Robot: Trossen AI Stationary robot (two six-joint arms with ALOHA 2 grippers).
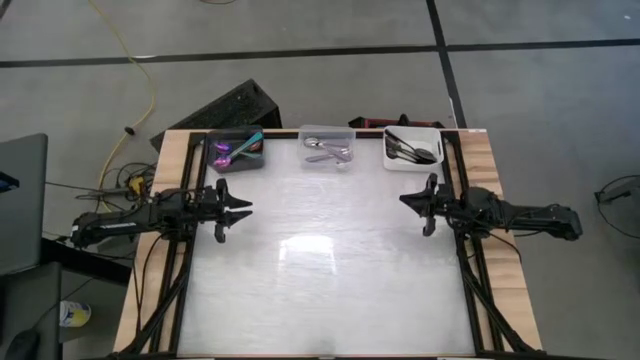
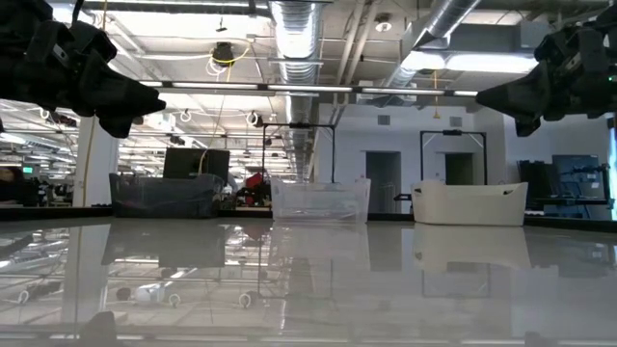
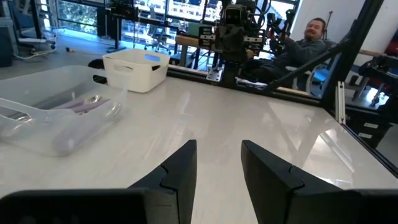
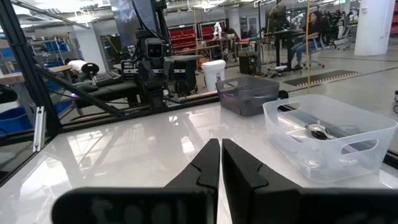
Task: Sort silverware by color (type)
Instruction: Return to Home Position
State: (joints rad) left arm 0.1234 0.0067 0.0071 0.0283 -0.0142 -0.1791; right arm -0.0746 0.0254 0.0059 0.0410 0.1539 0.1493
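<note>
The left gripper hovers over the left side of the glossy white table with its fingers spread; the right gripper, opposite, has its fingers pressed together. Along the far edge, iridescent purple-blue spoons lie diagonally in the dark grey bin, shiny silver spoons lie lengthwise in the clear bin, and black spoons lie slanted in the white bin.

Left arm and right arm: matte black, slim, jointed, trailing black cables; fingers dark, wedge-shaped.
</note>
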